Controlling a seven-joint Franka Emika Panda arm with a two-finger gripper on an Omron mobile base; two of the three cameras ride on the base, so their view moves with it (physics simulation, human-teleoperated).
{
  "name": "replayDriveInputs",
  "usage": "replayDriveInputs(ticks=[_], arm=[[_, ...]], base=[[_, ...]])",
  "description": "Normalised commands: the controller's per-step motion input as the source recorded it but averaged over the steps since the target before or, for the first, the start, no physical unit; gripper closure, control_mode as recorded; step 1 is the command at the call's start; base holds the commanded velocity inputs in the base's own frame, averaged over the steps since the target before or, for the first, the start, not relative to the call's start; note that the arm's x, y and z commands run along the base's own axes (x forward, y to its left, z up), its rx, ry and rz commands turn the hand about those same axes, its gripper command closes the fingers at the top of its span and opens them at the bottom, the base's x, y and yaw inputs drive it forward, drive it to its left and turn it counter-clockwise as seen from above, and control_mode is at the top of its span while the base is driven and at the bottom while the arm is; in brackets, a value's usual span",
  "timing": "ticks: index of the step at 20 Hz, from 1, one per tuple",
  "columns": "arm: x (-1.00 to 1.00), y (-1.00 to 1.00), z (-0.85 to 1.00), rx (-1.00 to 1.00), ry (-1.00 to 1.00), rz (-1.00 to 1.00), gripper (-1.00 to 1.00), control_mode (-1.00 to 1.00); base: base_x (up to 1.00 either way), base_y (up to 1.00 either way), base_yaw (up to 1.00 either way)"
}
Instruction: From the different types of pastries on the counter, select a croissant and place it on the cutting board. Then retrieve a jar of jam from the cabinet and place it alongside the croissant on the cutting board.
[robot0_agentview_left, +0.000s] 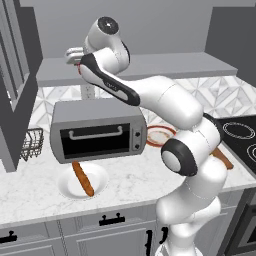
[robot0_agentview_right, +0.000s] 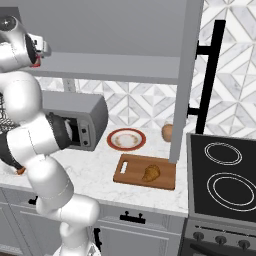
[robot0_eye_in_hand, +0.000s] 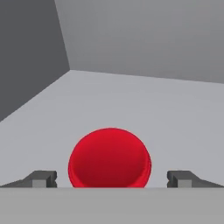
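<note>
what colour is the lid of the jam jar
Red: the small squat jam jar's round lid shows best in the hand view.

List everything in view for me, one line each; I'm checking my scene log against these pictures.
croissant: one, golden-brown, on the cutting board.
cutting board: one, brown wood, on the counter left of the stove.
jar of jam: one, red lid, on the cabinet ledge between the tool's fingertips.
cabinet: one, grey, above the counter.
baguette: one, brown, on a white plate.
white plate: one, in front of the toaster oven.
toaster oven: one, grey, on the counter.
red-rimmed plate: one, behind the board.
counter: one, white marble.
stove: one, black, far right.
tool: one, dark tips, open around the jar.
</note>
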Motion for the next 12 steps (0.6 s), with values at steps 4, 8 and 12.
replayDriveInputs(ticks=[4,8,12], arm=[[0.24,0.0,-0.01,0.01,0.04,0.0,-1.0,-1.0],[0.11,0.0,0.0,0.0,0.01,0.0,-1.0,-1.0],[0.0,0.05,0.0,0.0,0.0,0.0,-1.0,-1.0]], base=[[0.0,0.0,0.0],[0.0,0.0,0.0],[0.0,0.0,0.0]])
